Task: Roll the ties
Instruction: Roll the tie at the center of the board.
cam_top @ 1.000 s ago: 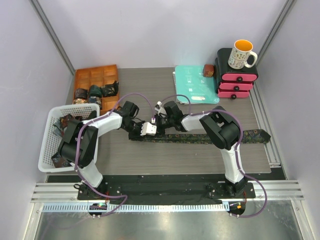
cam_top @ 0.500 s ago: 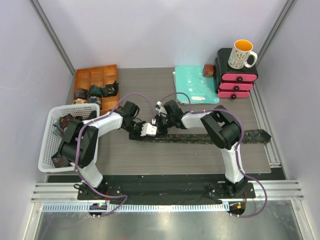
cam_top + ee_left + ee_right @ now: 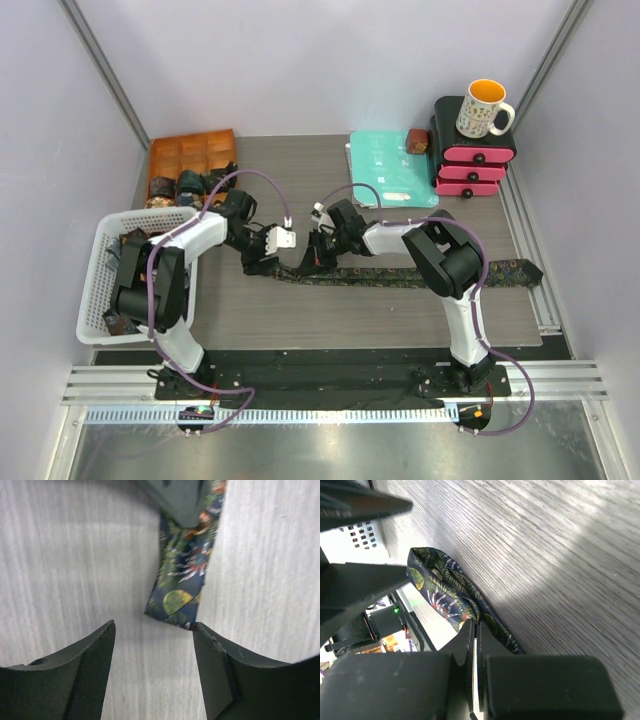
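Note:
One dark leaf-print tie (image 3: pixel 400 276) lies flat across the table, its wide end at the right. Its narrow end (image 3: pixel 177 597) rests on the table just beyond the tips of my left gripper (image 3: pixel 153 626), which stands open with only bare table between its fingers. In the top view the left gripper (image 3: pixel 262 264) sits at the tie's left end. My right gripper (image 3: pixel 310 262) is shut on a pinched fold of the tie (image 3: pixel 442 592), a little in from that end, jaws pressed together (image 3: pixel 477 626).
A white basket (image 3: pixel 100 250) with more ties stands at the left edge. Behind it is an orange tray (image 3: pixel 165 155) holding rolled ties (image 3: pixel 190 183). A teal folder (image 3: pixel 390 165), pink drawers (image 3: pixel 472 170) and a mug (image 3: pixel 483 107) are at the back right.
My left gripper has opened, let go of the tie's narrow end and drawn back to the left. The right gripper has kept its grip in place.

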### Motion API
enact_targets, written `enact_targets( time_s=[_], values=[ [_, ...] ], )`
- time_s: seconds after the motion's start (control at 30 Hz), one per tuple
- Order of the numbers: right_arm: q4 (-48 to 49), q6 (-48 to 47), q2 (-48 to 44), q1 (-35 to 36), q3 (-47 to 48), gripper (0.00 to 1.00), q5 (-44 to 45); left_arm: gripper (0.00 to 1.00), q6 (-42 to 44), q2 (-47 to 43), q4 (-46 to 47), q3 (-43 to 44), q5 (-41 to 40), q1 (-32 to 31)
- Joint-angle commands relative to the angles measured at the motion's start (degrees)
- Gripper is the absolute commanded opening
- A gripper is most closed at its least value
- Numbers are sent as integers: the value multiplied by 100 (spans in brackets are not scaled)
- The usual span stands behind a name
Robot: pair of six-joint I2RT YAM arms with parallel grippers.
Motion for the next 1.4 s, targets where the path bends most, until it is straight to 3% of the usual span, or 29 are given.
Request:
enact_targets(
  time_s=[0.0,0.17,0.33,0.43,0.83,1.37],
  values=[
    [-248,-207,183,-28,125,1,391,64,70,-106,-312,79,331,-97],
    [-248,-198,201,-19,143,1,400,63,79,-35,-312,27,295,-159],
    [-248,-172,219,-19,126,1,408,42,184,-70,-478,88,304,-176],
    [-248,-163,219,-10,126,1,391,36,246,-123,-593,123,330,-203],
    [-248,-119,280,-19,187,1,373,33,-764,-35,-189,510,463,-738],
    [217,443,88,-72,29,1,40,29,-1652,764,312,624,-530,-1319]
  ],
)
